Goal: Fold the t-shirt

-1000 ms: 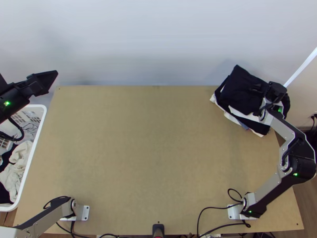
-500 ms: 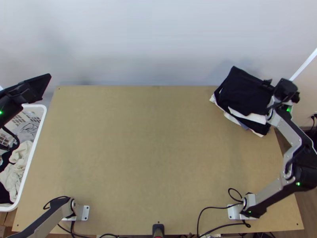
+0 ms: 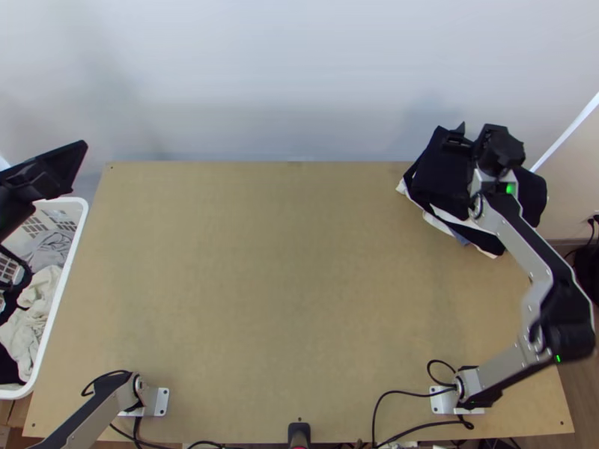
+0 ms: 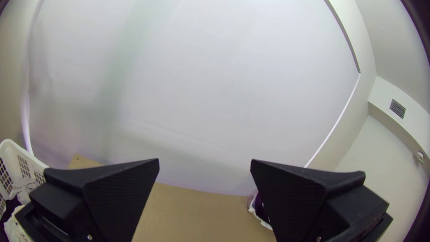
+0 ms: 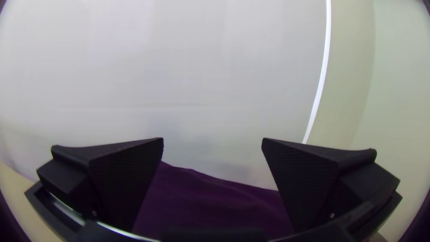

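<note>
At the far left, my left gripper (image 3: pixel 54 170) is above the back of the laundry basket, off the table's edge. Its fingers stand wide apart in the left wrist view, where the gripper (image 4: pixel 204 160) holds nothing. My right gripper (image 3: pixel 470 138) is over the back part of a stack of folded clothes (image 3: pixel 438 179) at the table's back right corner. Black cloth lies on top, with white and blue layers under it. The right wrist view has dark cloth (image 5: pixel 210 201) beyond the open, unfilled right gripper (image 5: pixel 212 139). Whether a t-shirt is among these clothes I cannot tell.
A white basket (image 3: pixel 66 288) with bunched white, grey and black clothes (image 3: pixel 36 299) stands along the table's left edge. Bare wood spans the table's middle (image 3: pixel 284 284). Behind it rises a pale wall. Black cables lie at the near edge.
My left gripper has shifted left, farther off the table. Over the stack, the right gripper first went right, then came back left and toward the wall. The clothes lie much as before.
</note>
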### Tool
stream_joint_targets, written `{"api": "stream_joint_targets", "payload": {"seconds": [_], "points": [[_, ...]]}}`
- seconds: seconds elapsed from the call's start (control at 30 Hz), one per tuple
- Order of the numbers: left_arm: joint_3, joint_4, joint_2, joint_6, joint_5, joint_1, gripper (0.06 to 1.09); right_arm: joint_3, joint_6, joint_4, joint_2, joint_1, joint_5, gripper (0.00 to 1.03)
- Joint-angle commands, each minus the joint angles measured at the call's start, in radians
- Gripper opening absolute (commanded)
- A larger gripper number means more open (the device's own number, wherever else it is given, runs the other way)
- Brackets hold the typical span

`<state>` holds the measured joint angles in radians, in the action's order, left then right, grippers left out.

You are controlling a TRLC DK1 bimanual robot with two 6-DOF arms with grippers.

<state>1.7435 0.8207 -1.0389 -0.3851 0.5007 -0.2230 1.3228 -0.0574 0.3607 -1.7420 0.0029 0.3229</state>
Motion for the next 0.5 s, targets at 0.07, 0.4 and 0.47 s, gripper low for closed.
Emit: {"api": "stream_joint_targets", "payload": {"seconds": [0.07, 0.4, 0.47], "points": [[-0.007, -0.017, 0.031, 0.008, 0.004, -0.03, 1.05, 0.131, -0.013, -0.012, -0.189, -0.032, 0.004, 0.99], [-0.027, -0.015, 0.034, 0.031, 0.004, -0.055, 1.05, 0.365, 0.008, -0.031, -0.444, -0.101, 0.048, 0.99], [-0.038, -0.015, 0.036, 0.029, 0.004, -0.055, 1.05, 0.369, 0.01, -0.035, -0.461, -0.107, 0.058, 0.99]]}}
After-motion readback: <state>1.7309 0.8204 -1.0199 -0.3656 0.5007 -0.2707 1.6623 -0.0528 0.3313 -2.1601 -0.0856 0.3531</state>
